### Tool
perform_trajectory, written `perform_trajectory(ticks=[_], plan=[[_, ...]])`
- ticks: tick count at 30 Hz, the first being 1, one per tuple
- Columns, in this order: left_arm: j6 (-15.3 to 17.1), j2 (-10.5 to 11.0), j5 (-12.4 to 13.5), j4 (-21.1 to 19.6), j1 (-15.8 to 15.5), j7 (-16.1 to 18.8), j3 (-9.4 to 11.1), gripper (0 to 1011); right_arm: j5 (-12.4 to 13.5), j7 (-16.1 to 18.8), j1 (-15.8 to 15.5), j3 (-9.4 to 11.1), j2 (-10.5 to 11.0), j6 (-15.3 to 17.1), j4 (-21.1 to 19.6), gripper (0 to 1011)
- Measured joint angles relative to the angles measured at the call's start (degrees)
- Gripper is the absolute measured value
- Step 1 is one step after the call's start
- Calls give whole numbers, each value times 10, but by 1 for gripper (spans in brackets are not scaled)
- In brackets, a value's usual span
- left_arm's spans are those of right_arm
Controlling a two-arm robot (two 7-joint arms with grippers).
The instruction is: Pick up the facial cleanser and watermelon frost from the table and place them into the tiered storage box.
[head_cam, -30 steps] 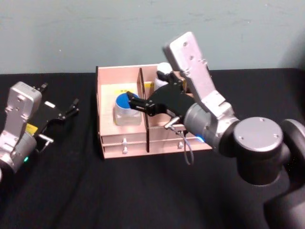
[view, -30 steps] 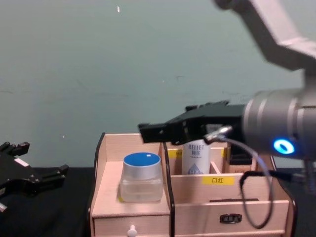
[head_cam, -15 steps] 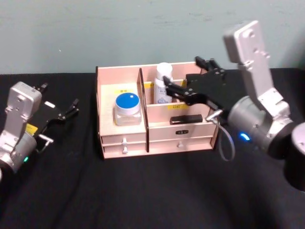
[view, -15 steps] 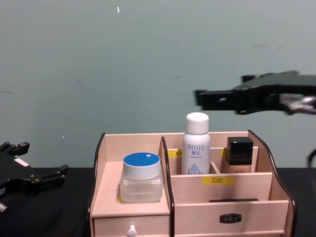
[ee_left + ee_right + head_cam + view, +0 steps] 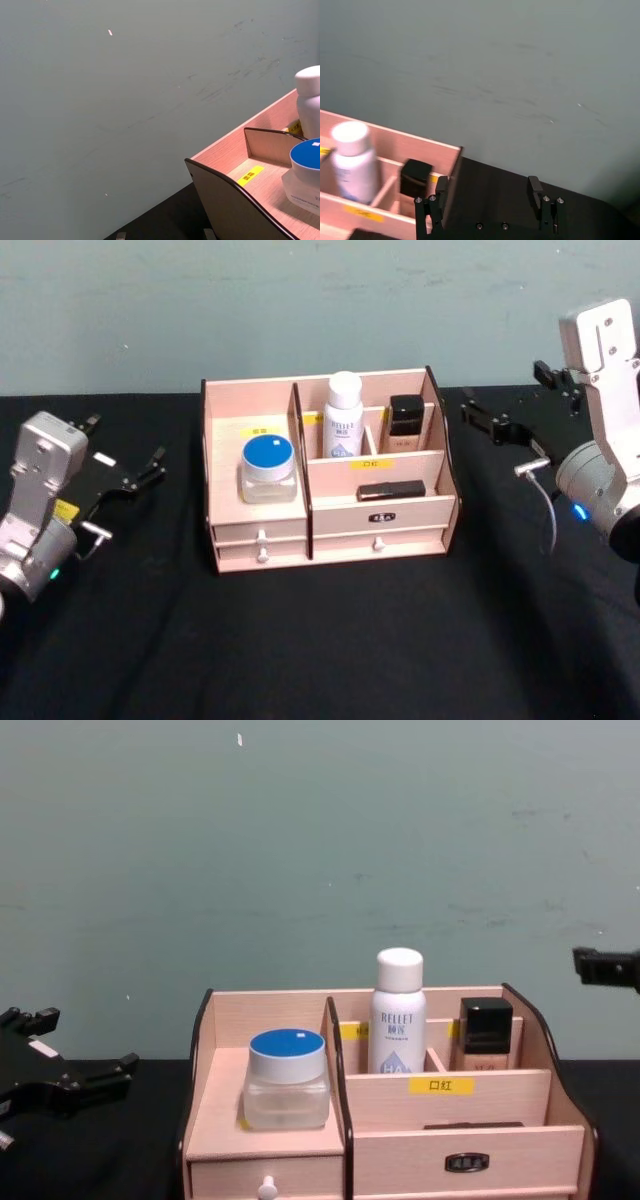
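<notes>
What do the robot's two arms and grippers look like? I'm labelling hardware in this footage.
Both arms are silver-grey metal with rounded joints and boxy wrist housings. The left gripper has black fingers, a yellow sticker and a green light. The right gripper is black too, with a thin grey cable looping below it and a blue light on the arm.

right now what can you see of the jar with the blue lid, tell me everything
The jar with the blue lid is short and squat, with a clear, glassy-looking body, a silvery band under a flat round blue top, and its lid closed. It stands upright in the wide left compartment of the tiered storage box, on the shelf above the small white-knobbed drawers, beside a yellow label. Nothing grips it. The dark divider runs along its right side; whether they touch cannot be told.
</notes>
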Motion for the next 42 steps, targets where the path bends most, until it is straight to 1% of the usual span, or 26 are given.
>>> perform_trajectory(ticks=[1,4,5,11,18,22,42], plan=[[0,0,0,0,0,0,0,1001,0,0,0,0,0,0,0,1000],[0,0,0,0,0,0,0,1001,-9,-9,12,8,-6,-6,29,1002],[0,0,0,0,0,0,0,1001,-9,-9,12,8,-6,-6,29,1002],[0,0,0,0,0,0,0,1001,-23,-18,23,14,-16,-16,68,1000],[0,0,0,0,0,0,0,1001,-36,-19,28,15,-24,-17,91,1000],[0,0,0,0,0,0,0,1001,-41,-19,28,15,-28,-16,96,1000],[0,0,0,0,0,0,0,1001,-39,-18,28,14,-26,-15,93,1000]])
